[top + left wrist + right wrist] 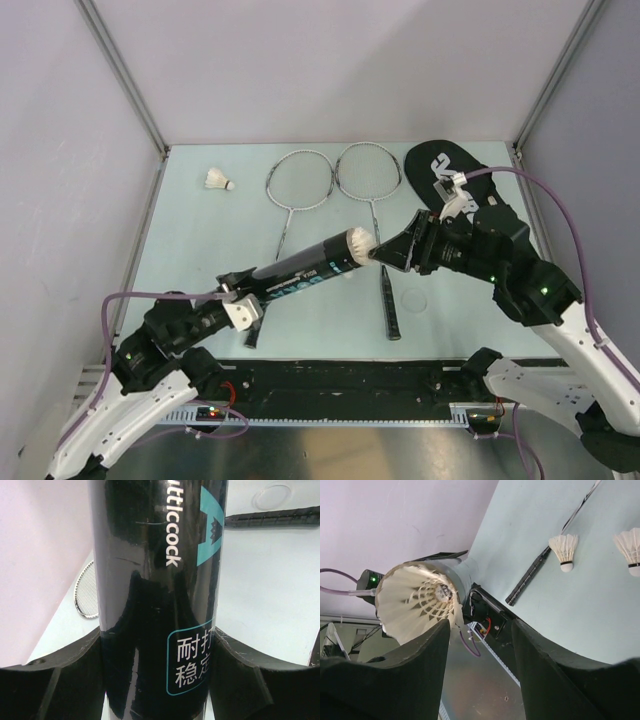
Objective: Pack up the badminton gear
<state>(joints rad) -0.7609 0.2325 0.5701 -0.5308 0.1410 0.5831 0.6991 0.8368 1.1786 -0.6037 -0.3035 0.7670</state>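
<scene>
Shuttlecock (358,243) is sitting in the tube (300,268) mouth above the bench's middle; left gripper (243,292) is clamping the tube, right gripper (388,253) hovering spread behind. I'd be pushing straight along the axis.

The tube (300,268) clamped in my left gripper (241,291) slants across the middle above the mat (190,240), barring a straight pass from left to right. Two rackets (300,182) fill the far middle, handles running near; the bag (440,165) takes the far right corner. The left side lies free, save one shuttlecock (219,180) far left.
</scene>
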